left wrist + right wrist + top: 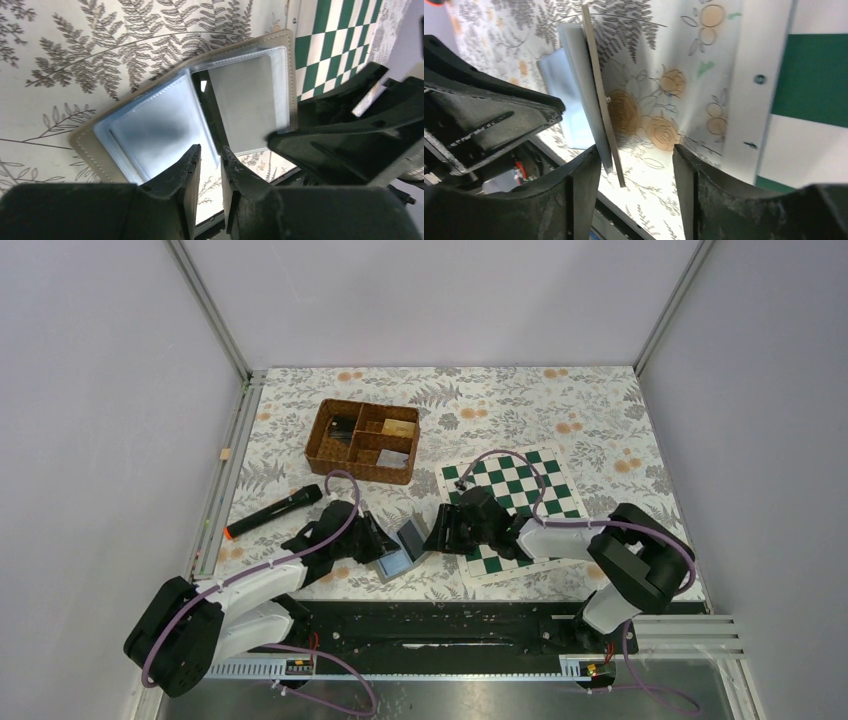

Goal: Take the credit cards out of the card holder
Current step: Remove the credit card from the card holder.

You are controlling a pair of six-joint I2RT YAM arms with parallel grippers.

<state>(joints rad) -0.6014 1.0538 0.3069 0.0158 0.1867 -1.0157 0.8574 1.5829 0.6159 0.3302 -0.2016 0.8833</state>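
The card holder [405, 550] lies open on the flowered cloth between my two grippers, beige-grey outside and light blue inside. One half lies flat and the other is raised. In the left wrist view the card holder [150, 120] shows clear pockets, and a pale grey card [250, 100] sits in the right one. My left gripper [211, 162] hovers at the holder's near edge, its fingers a narrow gap apart with only cloth between them. My right gripper [636, 155] is open wide. The raised half [596, 90] stands edge-on just inside its left finger [584, 185], unclamped.
A brown wicker basket [362, 440] with compartments stands behind the holder. A green and white chessboard [520, 502] lies under the right arm. A black stick with an orange tip [272, 512] lies at the left. The black base rail [440, 625] runs along the near edge.
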